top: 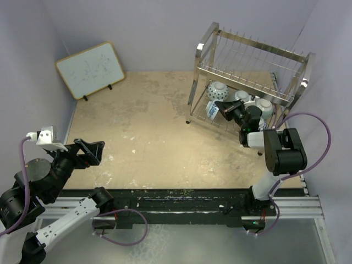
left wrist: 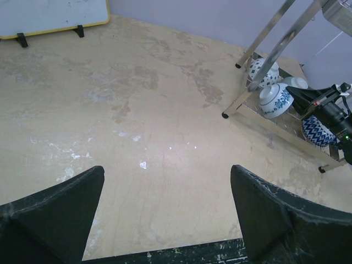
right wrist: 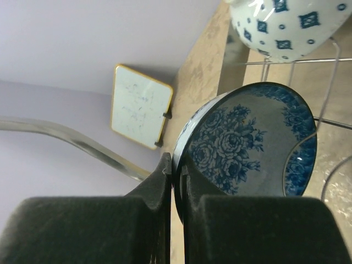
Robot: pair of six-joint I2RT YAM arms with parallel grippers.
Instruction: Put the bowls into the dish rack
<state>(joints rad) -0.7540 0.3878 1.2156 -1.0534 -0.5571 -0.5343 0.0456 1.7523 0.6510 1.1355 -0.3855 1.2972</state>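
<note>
The dish rack (top: 250, 60) stands at the back right, a tall silver wire frame. My right gripper (top: 224, 111) reaches into its lower tier and is shut on the rim of a blue-and-white floral bowl (right wrist: 247, 143), held on edge; that held bowl (top: 213, 111) is at the tier's left end. A blue-diamond bowl (right wrist: 286, 25) sits just beyond it. Two pale bowls (top: 241, 98) (top: 265, 107) rest on the same tier. The left wrist view shows another blue-patterned bowl (left wrist: 316, 131) under the right arm. My left gripper (left wrist: 168, 209) hangs open and empty over the table's near left.
A framed whiteboard (top: 91, 69) leans against the back left wall. The rack's tubular legs (left wrist: 258, 60) stand on the beige tabletop (top: 154, 126). Purple cables loop beside both arms.
</note>
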